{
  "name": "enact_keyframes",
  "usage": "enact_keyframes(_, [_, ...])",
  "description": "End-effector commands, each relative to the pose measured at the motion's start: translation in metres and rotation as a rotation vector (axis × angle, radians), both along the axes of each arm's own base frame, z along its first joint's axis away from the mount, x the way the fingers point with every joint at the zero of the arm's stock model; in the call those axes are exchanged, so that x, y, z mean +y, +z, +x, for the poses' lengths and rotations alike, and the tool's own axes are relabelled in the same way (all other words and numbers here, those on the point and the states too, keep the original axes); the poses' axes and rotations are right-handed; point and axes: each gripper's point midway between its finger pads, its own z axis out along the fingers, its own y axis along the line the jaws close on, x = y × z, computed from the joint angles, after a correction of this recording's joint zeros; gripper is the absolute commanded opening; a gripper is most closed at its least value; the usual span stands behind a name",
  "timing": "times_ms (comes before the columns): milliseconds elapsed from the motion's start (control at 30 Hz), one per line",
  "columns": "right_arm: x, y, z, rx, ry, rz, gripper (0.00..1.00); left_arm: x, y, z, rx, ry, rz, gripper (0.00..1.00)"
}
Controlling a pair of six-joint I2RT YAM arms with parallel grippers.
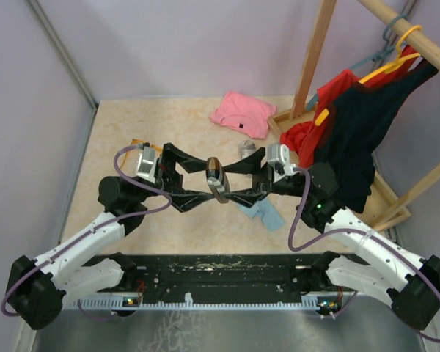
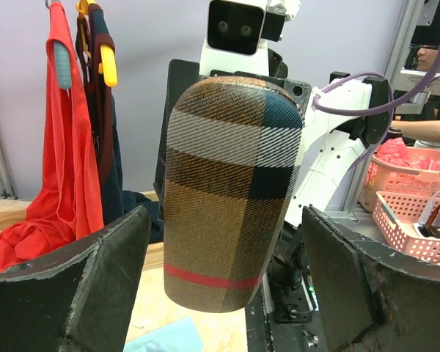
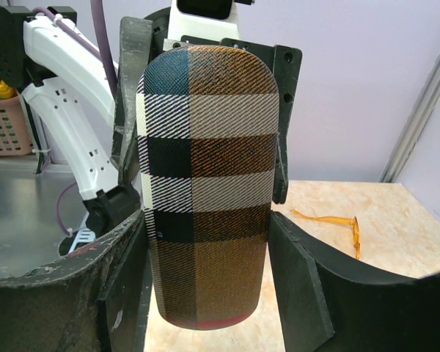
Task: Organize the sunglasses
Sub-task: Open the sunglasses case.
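While right gripper is clamping the plaid case, left gripper is straddling it unclenched (case-opening step, probably); next needs left pinching its free end. Orange sunglasses are lying beyond the case.

Not seeing any readable text, brand or number anywhere; the plaid case between the fingers of the right gripper is showing only checks.

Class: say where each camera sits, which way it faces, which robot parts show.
Top external: above, behind the bases, looking down on left arm, right arm, table.
Left wrist: on left arm, faces the plaid case inside the open left gripper.
Right wrist: on right arm, faces it oppositely; right gripper grips it.
All share the case.
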Motion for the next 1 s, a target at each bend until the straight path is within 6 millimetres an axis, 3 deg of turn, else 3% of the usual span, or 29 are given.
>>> enact_keyframes(0, [-0.005,0.045,-0.009,-0.110,0.019,0.095,0.00,0.000,0.015,-0.007,-0.048,-0.022,-0.028,0.89])
enact_keyframes(533, [-0.001,0.044,-0.006,-0.083,0.032,0.087,0.00,-0.004,0.011,-0.006,-0.031,-0.028,-0.020,0.76])
enact_keyframes(700, [0.000,0.041,-0.002,-0.064,0.019,0.079,0.00,-0.004,0.012,-0.006,-0.038,-0.031,-0.019,0.59])
enact_keyframes(800, [0.000,0.039,0.003,-0.043,-0.005,0.075,0.00,-0.004,0.012,-0.007,-0.044,-0.031,-0.018,0.42])
enact_keyframes(967, [0.000,0.036,0.026,0.029,-0.115,0.045,0.00,-0.002,0.010,0.000,-0.035,0.021,-0.016,0.18])
